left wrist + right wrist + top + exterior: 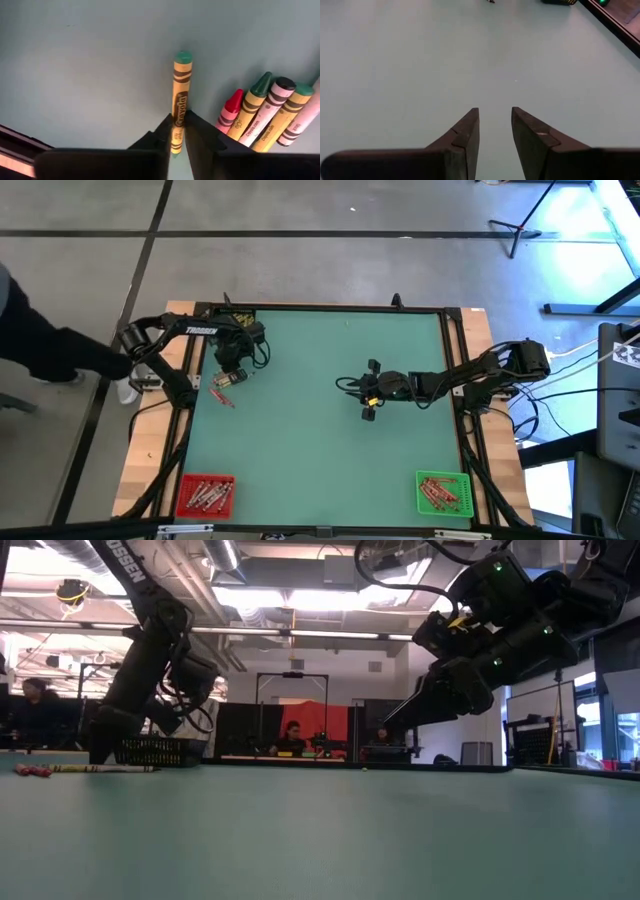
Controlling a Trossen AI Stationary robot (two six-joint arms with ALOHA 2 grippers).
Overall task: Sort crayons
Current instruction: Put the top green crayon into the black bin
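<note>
A green crayon in a yellow wrapper [181, 85] lies on the green table mat, and my left gripper [177, 131] has closed on it at the table's far left [226, 380]. Right beside it lies a cluster of several crayons [260, 112]: red, green and dark-tipped. In the low view, crayons [60, 769] lie at the foot of the left arm. My right gripper [495, 125] hovers open over the middle of the table [364, 390], with nothing between its fingers. My left gripper pinches the green crayon's wrapped shaft [179, 112] between its two fingertips, closer to the end on the gripper's side than to the far green end. The fingers come steeply from above and lie across the crayon. The crayon lies flat on the mat.
A red bin [205, 495] with crayons stands at the near left corner, a green bin [443, 492] with crayons at the near right. A black basket [160, 751] stands at the far left. People sit in the room behind the table.
</note>
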